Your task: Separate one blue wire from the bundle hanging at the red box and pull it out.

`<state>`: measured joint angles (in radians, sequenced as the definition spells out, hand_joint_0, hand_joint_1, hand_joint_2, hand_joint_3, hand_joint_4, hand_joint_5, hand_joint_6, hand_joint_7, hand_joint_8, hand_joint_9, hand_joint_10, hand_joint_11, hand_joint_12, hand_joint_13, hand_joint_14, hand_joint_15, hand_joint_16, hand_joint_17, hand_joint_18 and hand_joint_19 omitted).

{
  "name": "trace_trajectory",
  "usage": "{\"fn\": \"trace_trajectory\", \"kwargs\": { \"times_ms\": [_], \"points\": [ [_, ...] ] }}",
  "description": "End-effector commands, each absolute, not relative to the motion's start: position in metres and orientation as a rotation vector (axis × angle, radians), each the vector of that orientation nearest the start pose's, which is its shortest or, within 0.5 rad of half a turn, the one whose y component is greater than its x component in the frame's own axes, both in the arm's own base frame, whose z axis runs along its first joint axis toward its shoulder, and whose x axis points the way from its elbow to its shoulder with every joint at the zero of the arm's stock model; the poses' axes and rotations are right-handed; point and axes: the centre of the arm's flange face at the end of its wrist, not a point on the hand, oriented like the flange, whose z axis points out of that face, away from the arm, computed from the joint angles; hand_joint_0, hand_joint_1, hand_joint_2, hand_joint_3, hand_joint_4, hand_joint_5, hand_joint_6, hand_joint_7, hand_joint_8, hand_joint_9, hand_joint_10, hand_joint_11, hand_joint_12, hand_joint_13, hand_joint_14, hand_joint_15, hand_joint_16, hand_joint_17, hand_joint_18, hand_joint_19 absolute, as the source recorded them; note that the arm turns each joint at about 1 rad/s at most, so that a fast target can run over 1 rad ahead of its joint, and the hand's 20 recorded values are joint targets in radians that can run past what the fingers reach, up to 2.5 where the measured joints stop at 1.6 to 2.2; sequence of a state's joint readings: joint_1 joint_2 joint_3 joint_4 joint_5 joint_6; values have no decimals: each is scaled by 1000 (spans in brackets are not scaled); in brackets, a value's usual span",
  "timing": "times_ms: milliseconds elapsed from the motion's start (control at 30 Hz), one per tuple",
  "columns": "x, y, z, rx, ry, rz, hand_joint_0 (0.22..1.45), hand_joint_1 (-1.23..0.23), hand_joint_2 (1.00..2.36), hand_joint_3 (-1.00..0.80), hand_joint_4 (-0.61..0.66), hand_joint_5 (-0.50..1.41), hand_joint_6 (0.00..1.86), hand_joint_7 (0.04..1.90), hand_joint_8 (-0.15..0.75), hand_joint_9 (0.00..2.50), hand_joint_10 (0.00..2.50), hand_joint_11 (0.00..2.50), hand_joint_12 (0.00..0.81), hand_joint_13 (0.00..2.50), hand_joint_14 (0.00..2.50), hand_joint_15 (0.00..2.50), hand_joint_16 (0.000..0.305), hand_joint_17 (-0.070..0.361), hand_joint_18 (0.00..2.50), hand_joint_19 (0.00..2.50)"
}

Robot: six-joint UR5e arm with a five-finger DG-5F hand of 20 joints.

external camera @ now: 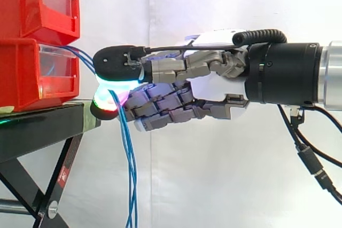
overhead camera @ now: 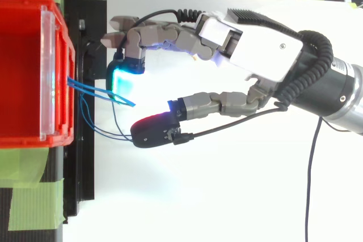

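Observation:
Several thin blue wires point(external camera: 129, 158) leave the front of the lower red bin point(external camera: 21, 76) and hang down past the stand's edge. My hand point(external camera: 214, 86) reaches in from the right, level with that bin. Its fingers are curled, and the wires pass between an upper black-backed fingertip point(external camera: 115, 62) and a lower pad glowing red and green point(external camera: 103, 103). From above, several blue wires run together from the bin point(overhead camera: 22, 66) to a point between the cyan pad point(overhead camera: 122, 79) and the thumb point(overhead camera: 150, 131). Other strands loop near the thumb tip. My hand point(overhead camera: 266, 55) comes in from the right.
A second red bin point(external camera: 32, 4) is stacked on the lower one. Both rest on a black stand point(external camera: 37, 126) with slanted legs below. Green tape point(overhead camera: 34, 196) marks the stand. A white curtain hangs behind.

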<state>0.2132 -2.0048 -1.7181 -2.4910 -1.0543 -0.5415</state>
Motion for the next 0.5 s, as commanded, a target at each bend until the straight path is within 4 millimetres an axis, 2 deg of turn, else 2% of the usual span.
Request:
{"fn": "trace_trajectory", "kwargs": {
  "times_ms": [0,133,300,467],
  "points": [
    [625,-51,239,974,1193,607,657,-700,1010,-393,232,-149,555,1277,298,439,5,176,331,239,3,100,47,106,168,263],
    [626,-51,241,968,1182,609,657,-701,1010,-398,235,-146,532,1302,297,437,5,177,333,245,3,102,47,106,168,267],
    [631,-50,227,953,1191,593,656,-702,1010,-400,236,-146,529,1305,298,437,5,167,332,245,4,106,47,106,170,270],
    [632,-49,228,948,1180,601,658,-694,1010,-393,234,-146,546,1298,299,446,5,175,331,259,4,109,47,106,176,281]
  ]
}}
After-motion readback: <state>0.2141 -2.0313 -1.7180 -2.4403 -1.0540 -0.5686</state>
